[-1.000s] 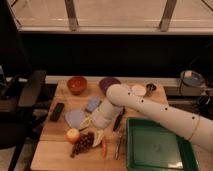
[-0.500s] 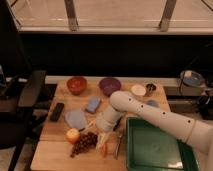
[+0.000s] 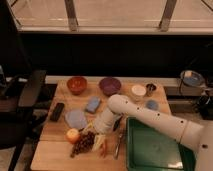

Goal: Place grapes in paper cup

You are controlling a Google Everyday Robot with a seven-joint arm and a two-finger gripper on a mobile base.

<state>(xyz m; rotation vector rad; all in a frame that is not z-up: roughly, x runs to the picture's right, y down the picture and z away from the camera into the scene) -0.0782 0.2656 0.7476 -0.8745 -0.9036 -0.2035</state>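
Observation:
The grapes (image 3: 84, 142), a dark reddish-purple bunch, lie on the wooden table near its front left, beside an orange-red apple (image 3: 73, 135). My gripper (image 3: 95, 134) hangs at the end of the white arm, low over the upper right end of the bunch, open and holding nothing. The arm's wrist hides part of the bunch. The paper cup (image 3: 138, 91), short and white, stands at the back right of the table, well away from the gripper.
At the back stand a red bowl (image 3: 77, 84) and a purple bowl (image 3: 109, 85). A metal cup (image 3: 150, 88) and a light blue cup (image 3: 152, 105) stand near the paper cup. A green tray (image 3: 155, 150) fills the front right. A blue sponge (image 3: 92, 104), a pale disc (image 3: 76, 119) and a red pepper (image 3: 104, 147) lie nearby.
The arm has moved down, bringing the gripper from higher up to just over the grapes. The grapes and the cup have not moved.

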